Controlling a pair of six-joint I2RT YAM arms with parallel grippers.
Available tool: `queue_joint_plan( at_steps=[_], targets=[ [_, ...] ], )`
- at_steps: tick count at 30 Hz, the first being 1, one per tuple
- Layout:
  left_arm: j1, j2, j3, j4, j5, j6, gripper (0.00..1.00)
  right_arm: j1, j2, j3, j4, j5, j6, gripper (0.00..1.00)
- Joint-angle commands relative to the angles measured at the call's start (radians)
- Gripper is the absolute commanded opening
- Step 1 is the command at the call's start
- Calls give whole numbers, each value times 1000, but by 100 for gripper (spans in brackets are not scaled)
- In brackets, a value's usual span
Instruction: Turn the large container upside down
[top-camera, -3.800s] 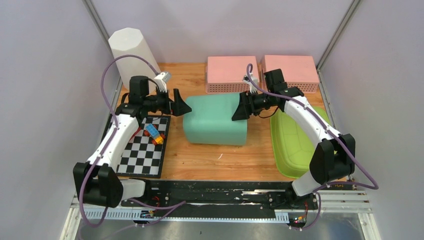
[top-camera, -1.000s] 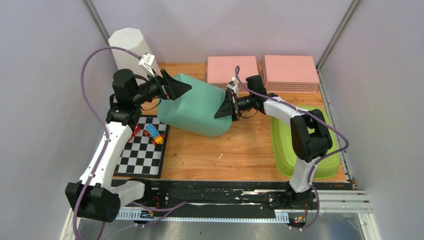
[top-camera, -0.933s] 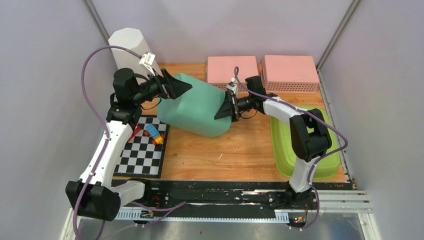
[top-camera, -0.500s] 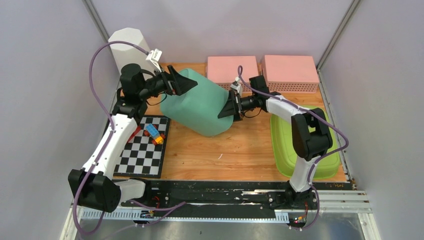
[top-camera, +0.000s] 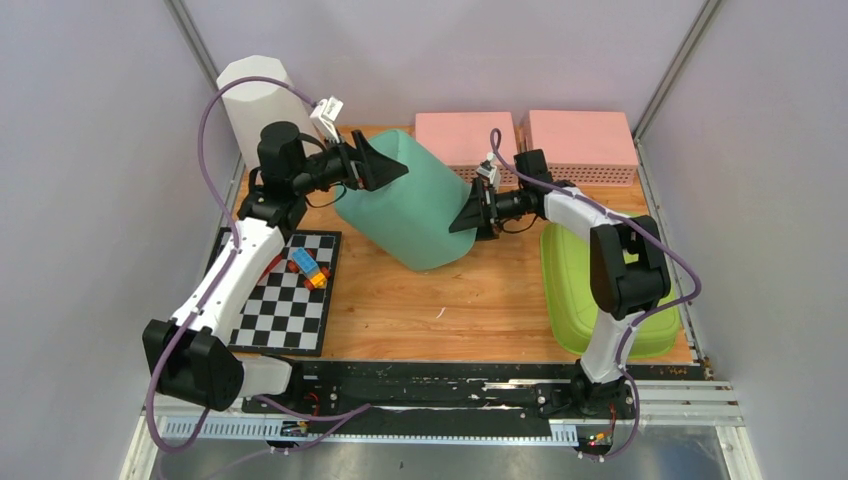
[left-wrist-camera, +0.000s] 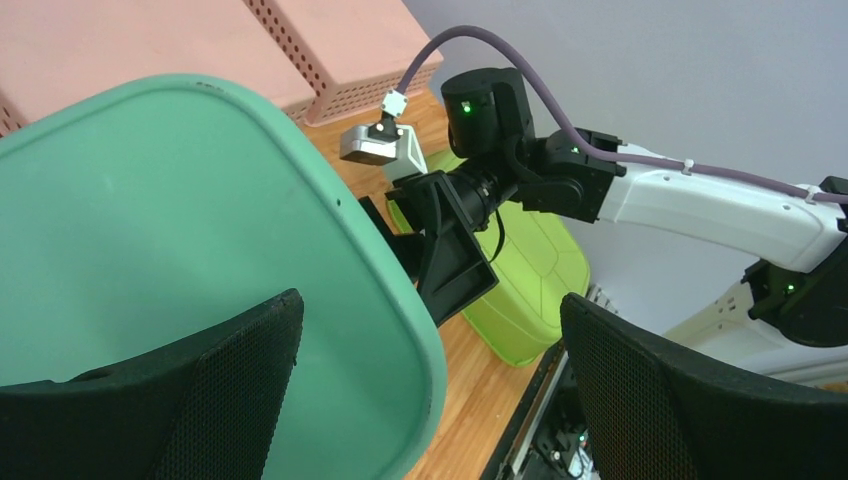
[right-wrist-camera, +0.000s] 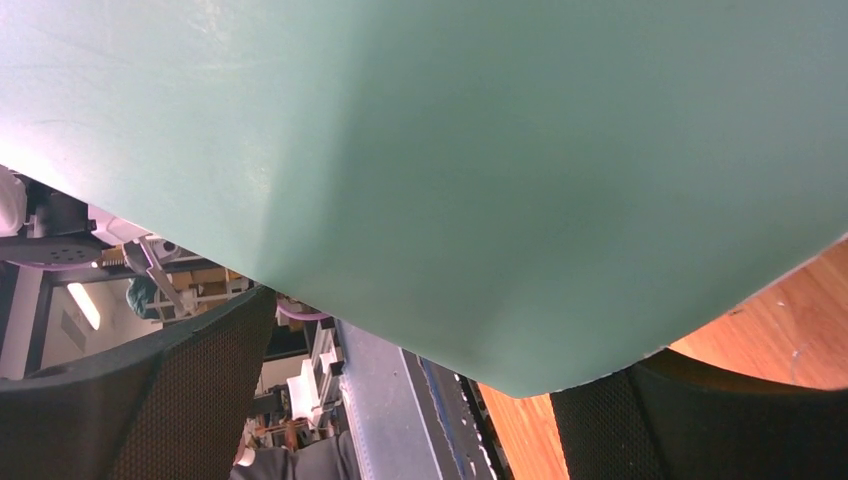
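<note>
While the large teal container (top-camera: 410, 215) sits tilted mid-table (top-camera: 450, 310), we see it pressed between the spread-open left gripper (top-camera: 385, 165) and right gripper (top-camera: 462, 218), lime tray (top-camera: 590, 295) right, pink crates (top-camera: 465, 140) close behind, checkered mat (top-camera: 285, 300) left.

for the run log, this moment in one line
container: tilted, not inverted | left hand: open, against it | right hand: open, against it

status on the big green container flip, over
Left claw and right claw both open wide, pressed on opposite sides. Large teal plastic container tilted between them, not yet over. Two pink perforated boxes close behind.
</note>
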Motion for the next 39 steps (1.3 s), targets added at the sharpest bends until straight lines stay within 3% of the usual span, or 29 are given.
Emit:
queue_joint_plan(
  at_steps=[1, 17, 39],
  targets=[
    [-22, 32, 23, -53, 22, 18, 100, -29, -24, 19, -28, 12, -57, 100],
    [-75, 87, 40, -44, 33, 30, 100, -56, -36, -24, -42, 61, -121, 100],
    [-143, 145, 137, -74, 27, 57, 100, -90, -38, -44, -42, -16, -123, 100]
  ],
)
